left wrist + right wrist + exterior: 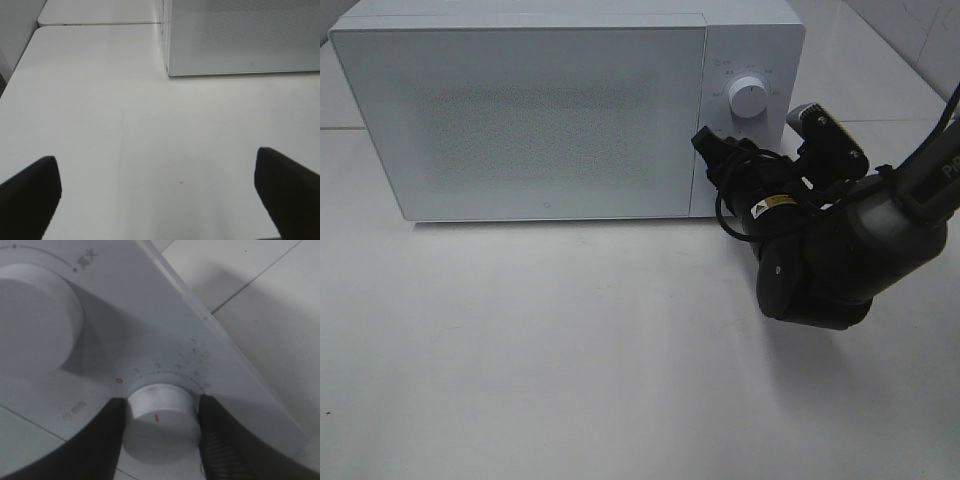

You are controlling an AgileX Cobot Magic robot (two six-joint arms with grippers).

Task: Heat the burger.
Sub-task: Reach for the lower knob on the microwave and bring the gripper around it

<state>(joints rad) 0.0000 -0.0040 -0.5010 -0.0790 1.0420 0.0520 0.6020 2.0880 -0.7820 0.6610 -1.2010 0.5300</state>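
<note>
Right hand (161, 402): half closed, its two fingers (107, 440) clamped on either side of the lower knob (159, 420) of the microwave (520, 110). The knob's red mark faces the camera.

Left hand (157, 175): spread wide, holding nothing, above bare worktop (570, 350) near the microwave's left front corner.

Burger: not in view; the door (520, 150) is shut and frosted, so I cannot tell what is behind it.

Surroundings: the upper knob (750, 97) stands free just beyond the right hand. The right arm reaches in from the right and hides the lower control panel.

Room: open worktop lies on the near side of the microwave. The worktop's left edge shows in the left wrist view.
</note>
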